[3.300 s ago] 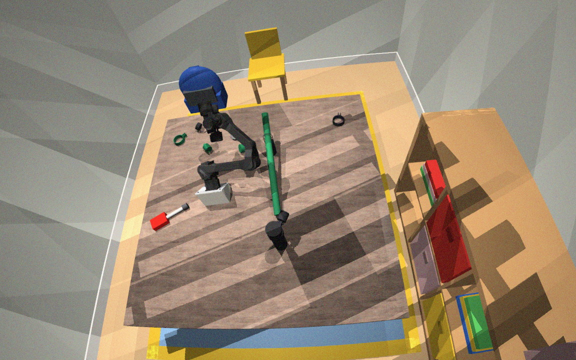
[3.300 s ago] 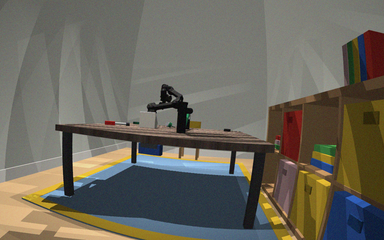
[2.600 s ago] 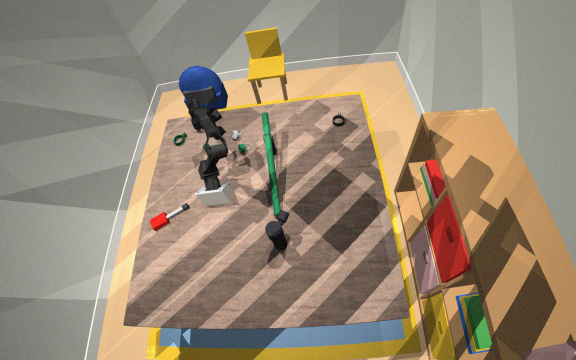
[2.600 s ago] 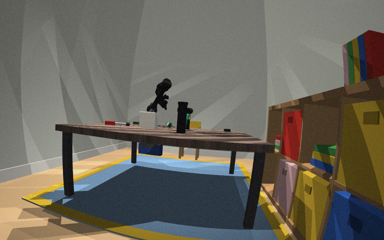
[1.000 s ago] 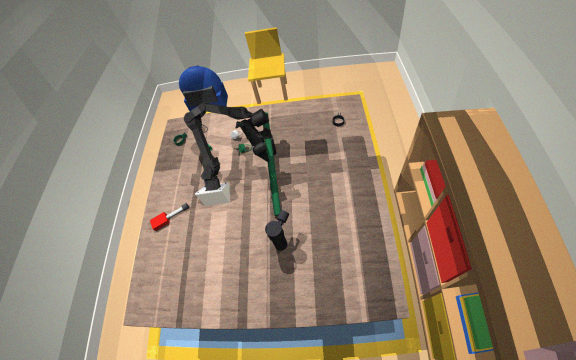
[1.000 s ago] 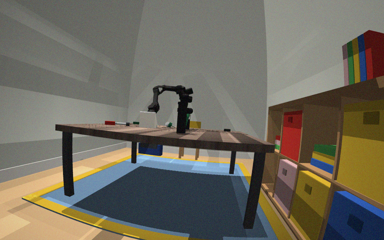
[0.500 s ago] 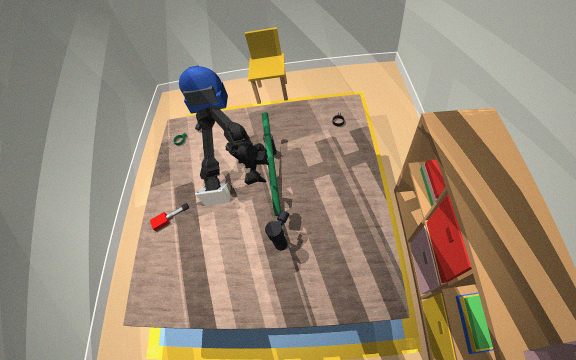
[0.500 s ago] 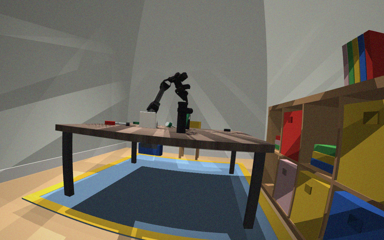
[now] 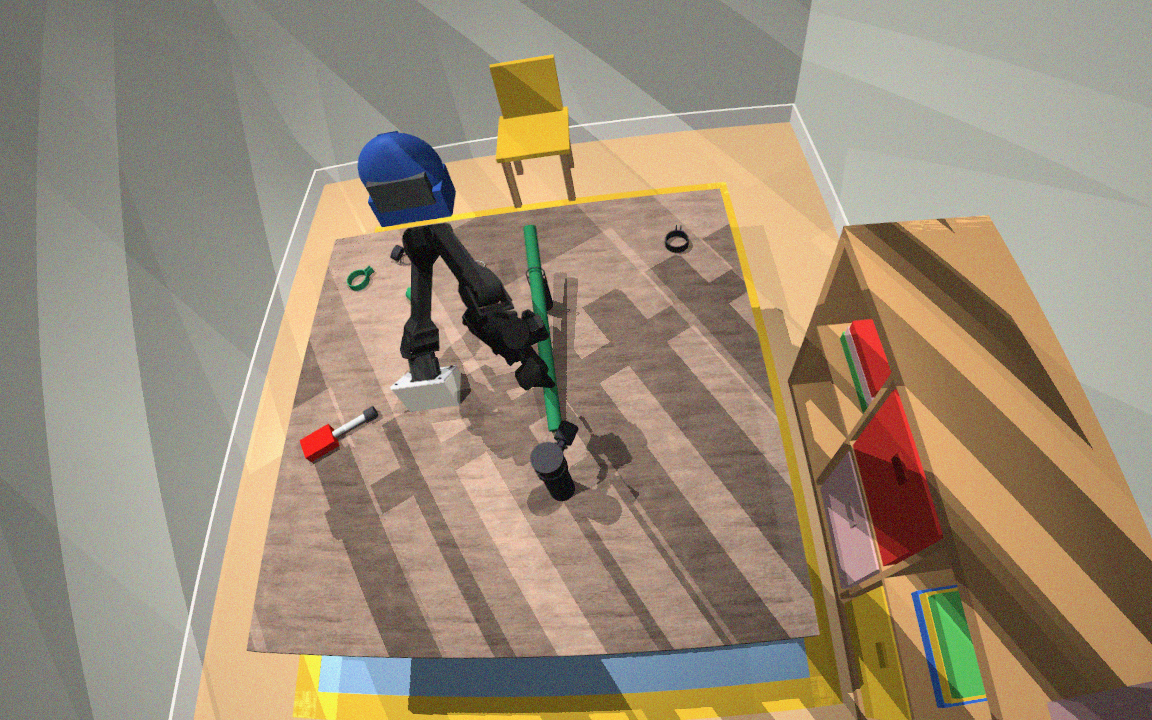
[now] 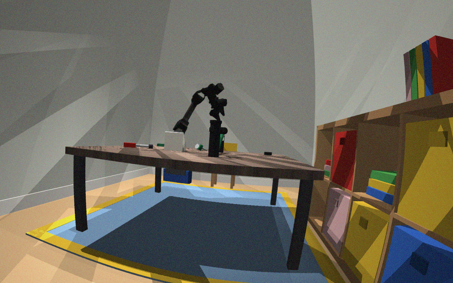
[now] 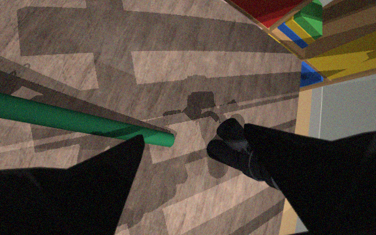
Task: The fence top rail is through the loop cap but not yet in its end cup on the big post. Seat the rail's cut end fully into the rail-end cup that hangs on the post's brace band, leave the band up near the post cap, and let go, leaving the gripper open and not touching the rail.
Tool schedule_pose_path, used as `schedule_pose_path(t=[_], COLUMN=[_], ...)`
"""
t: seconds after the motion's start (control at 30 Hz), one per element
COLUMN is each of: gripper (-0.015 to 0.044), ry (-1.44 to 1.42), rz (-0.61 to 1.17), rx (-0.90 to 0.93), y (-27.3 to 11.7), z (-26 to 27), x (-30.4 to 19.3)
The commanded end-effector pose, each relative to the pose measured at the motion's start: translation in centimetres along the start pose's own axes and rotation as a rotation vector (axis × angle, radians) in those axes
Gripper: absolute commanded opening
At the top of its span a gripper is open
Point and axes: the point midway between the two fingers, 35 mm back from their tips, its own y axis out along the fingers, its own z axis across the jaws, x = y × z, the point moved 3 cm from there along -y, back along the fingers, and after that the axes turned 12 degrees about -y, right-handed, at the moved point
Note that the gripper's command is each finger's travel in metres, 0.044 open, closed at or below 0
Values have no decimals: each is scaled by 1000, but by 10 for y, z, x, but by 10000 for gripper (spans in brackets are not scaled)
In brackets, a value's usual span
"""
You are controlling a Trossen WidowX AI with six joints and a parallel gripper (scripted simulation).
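The green rail (image 9: pixel 550 407) (image 11: pixel 77 121) runs raised above the table, through the thin loop at the small dark post (image 9: pixel 547 293). In the wrist view its cut end points toward the black rail-end cup (image 9: pixel 567 433) (image 10: pixel 223 130) (image 11: pixel 230 128), with a gap between them. The cup hangs high beside the black big post (image 9: pixel 560 486) (image 10: pixel 214 142) (image 11: pixel 224 155), near its cap. My gripper (image 9: pixel 542 380) (image 10: pixel 220 115) (image 11: pixel 194 134) is open and empty above the rail's end section. The left finger overlaps the rail in the wrist view; contact cannot be told. The brace band is mostly hidden.
A red-ended tool (image 9: pixel 319 442) (image 10: pixel 129 144) lies left of the white arm base (image 9: pixel 428 394) (image 10: pixel 174 141). A green ring (image 9: pixel 350 281) lies at the back left, a black band (image 9: pixel 667 244) (image 10: pixel 267 153) at the back right. A wooden shelf (image 9: pixel 1023 358) stands right of the table.
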Motion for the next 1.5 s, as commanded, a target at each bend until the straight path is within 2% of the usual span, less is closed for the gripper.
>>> schedule_pose_path(t=[0.0,0.1,0.47,0.67,1.47], gripper=[440,440,440,440,440], ry=[-507,-654,-654,-654,-655], rz=[75,99,99,98,97], rx=[-29,-30,-30,-30,-31], y=[27,36,36,63,95], z=[-49,-63,-63,-50,-52], x=[-33,-43,-43,-52,-54])
